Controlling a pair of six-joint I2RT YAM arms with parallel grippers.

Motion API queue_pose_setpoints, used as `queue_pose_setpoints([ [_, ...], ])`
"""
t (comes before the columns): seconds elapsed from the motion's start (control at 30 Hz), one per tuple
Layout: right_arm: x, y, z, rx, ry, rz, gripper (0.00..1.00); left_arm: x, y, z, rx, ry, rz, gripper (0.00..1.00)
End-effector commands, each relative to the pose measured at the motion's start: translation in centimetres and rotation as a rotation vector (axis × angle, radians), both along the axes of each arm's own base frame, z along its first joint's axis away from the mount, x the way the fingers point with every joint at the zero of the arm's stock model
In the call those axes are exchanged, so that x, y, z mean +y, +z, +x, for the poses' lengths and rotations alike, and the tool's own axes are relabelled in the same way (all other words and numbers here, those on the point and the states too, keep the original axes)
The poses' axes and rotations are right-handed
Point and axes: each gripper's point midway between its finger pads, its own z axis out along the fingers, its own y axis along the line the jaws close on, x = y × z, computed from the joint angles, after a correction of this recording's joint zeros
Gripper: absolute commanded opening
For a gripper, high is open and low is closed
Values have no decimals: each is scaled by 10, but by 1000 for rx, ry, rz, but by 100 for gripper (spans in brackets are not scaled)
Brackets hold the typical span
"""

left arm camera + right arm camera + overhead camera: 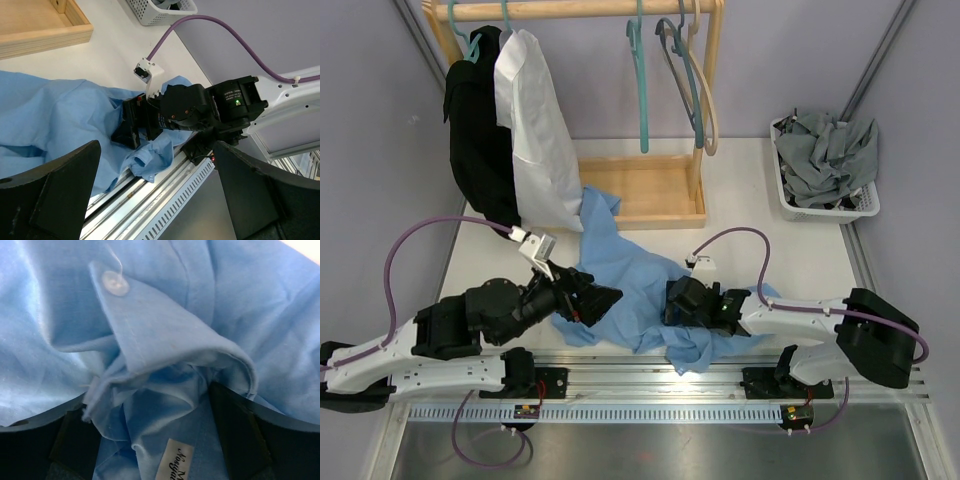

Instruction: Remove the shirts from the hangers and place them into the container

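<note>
Two shirts, the black shirt and the white shirt, hang on teal hangers at the left end of the rack. The light blue shirt lies crumpled on the surface between the two arms, off its hanger. It is well apart from the container at the far right, which already holds a grey shirt.

The step in hand looks like gathering the blue shirt for the carry. The right gripper sits low on the cloth with its jaws apart, straddling the collar. Its wrist view shows the collar fold and the label between the jaws, with nothing pinched yet. The left gripper is also spread wide and empty, at the shirt's left side.

To do this well, the right gripper should close on the thick collar band rather than a single layer, since doubled cloth will likely hold better. The shirt is much larger than the container, so a one-point lift would trail sleeves. The left gripper would do well to take a bunch of the body, so the cloth travels as a bundle. The far end of the shirt lies at the corner of the rack's base tray and could snag there.
</note>
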Motion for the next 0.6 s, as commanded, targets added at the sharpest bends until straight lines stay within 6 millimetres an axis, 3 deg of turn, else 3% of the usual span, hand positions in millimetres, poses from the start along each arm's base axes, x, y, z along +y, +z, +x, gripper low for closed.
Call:
queue_pose_setpoints([
  [0.0, 11, -29, -18, 124, -35, 54, 86, 0, 8, 0, 1, 9, -50, 99],
  [0.1, -2, -33, -12, 101, -82, -12, 72, 3, 9, 0, -1, 12, -56, 99],
  [0.17, -11, -31, -9, 81, -126, -32, 51, 5, 10, 0, -1, 14, -61, 99],
  [0.2, -14, -29, -7, 70, -144, -34, 14, 6, 9, -1, 0, 12, -62, 99],
  [0.23, -17, -26, -6, 59, -172, -29, 2, 7, 10, 0, 2, 16, -66, 99],
  [0.33, -31, -2, 2, -5, -232, -18, 0, 8, 8, -1, 7, 15, -67, 99],
  [0.43, -49, 46, 15, -123, -305, 10, 0, 8, 9, -1, 8, 14, -69, 99],
  [0.47, -62, 77, 22, -198, -354, 37, 0, 8, 9, -2, 9, 11, -71, 99],
  [0.57, -97, 145, 31, -356, -473, 116, 0, 6, 10, -3, 10, 4, -71, 99],
])
